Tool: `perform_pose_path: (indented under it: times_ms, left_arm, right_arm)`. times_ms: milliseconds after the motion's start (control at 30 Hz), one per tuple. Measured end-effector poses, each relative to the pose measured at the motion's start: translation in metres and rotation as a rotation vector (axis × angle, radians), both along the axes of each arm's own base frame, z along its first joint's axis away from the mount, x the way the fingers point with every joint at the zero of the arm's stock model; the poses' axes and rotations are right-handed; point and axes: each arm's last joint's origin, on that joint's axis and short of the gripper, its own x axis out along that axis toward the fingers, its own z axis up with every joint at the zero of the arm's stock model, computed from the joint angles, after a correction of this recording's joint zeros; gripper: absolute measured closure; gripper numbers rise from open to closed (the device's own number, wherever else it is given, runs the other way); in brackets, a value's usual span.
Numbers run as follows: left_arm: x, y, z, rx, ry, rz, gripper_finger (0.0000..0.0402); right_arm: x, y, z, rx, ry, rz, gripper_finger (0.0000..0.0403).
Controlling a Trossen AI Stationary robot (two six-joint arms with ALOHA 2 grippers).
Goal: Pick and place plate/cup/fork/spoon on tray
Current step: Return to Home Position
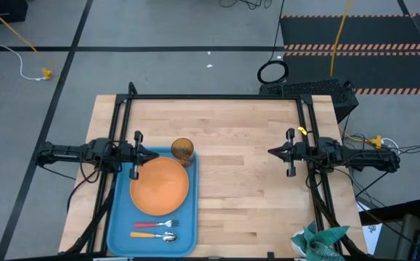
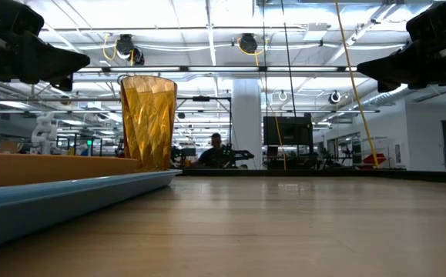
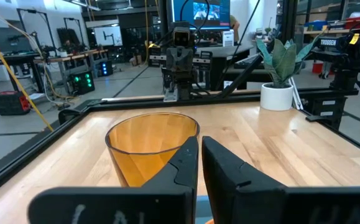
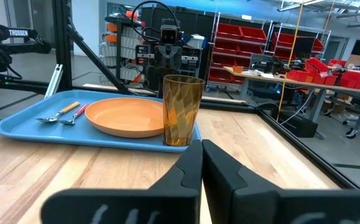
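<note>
- Toward 8 o'clock on the wooden table [image 1: 253,196], seen from above, lies the tray [image 1: 117,235]. Its long sides run from 12 to 6 o'clock, and all four pieces of tableware are on it.
- The plate [image 1: 159,186] lies flat on the tray's 12 o'clock half, filling most of its width, and its face shows plain orange.
- The cup [image 1: 183,151] stands upright in the tray's 1 o'clock corner, just beside the plate's rim. Whether the two touch cannot be told.
- The fork [image 1: 155,225] lies at 6 o'clock of the plate, with its red handle toward 9 o'clock and its tines toward 3 o'clock.
- The spoon [image 1: 154,236] lies parallel to the fork, just beside it and nearer the tray's 6 o'clock rim. Its orange handle points toward 9 o'clock and its bowl toward 3 o'clock.
- The left gripper [image 1: 154,154] hangs in the air over the tray's 12 o'clock end, at 9 o'clock of the cup. Its claw is clenched and grasps nothing.
- The right gripper [image 1: 271,152] hangs over bare wood on the table's 3 o'clock side, well apart from the tray. Its claw is likewise clenched on nothing.
- A potted plant [image 3: 278,93] sits at the table's 5 o'clock corner, well away from the tray.
</note>
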Motion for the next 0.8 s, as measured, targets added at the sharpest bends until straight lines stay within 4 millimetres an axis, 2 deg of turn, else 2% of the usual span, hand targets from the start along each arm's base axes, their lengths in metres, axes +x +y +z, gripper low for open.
perform_pose_path:
  times_ms: [333, 633, 800]
  left_arm:
    - [0.0000, 0.0000, -0.0002, 0.000, 0.001, 0.000, 0.0397]
    - [0.0000, 0.0000, -0.0002, 0.000, 0.001, 0.000, 0.0375]
    - [0.0000, 0.0000, -0.0002, 0.000, 0.001, 0.000, 0.0378]
  right_arm:
    - [0.0000, 0.0000, 0.0001, 0.000, 0.000, 0.000, 0.0403]
    - [0.0000, 0.0000, 0.0001, 0.000, 0.000, 0.000, 0.0403]
    - [0.0000, 0.0000, 0.0000, 0.000, 0.000, 0.000, 0.0403]
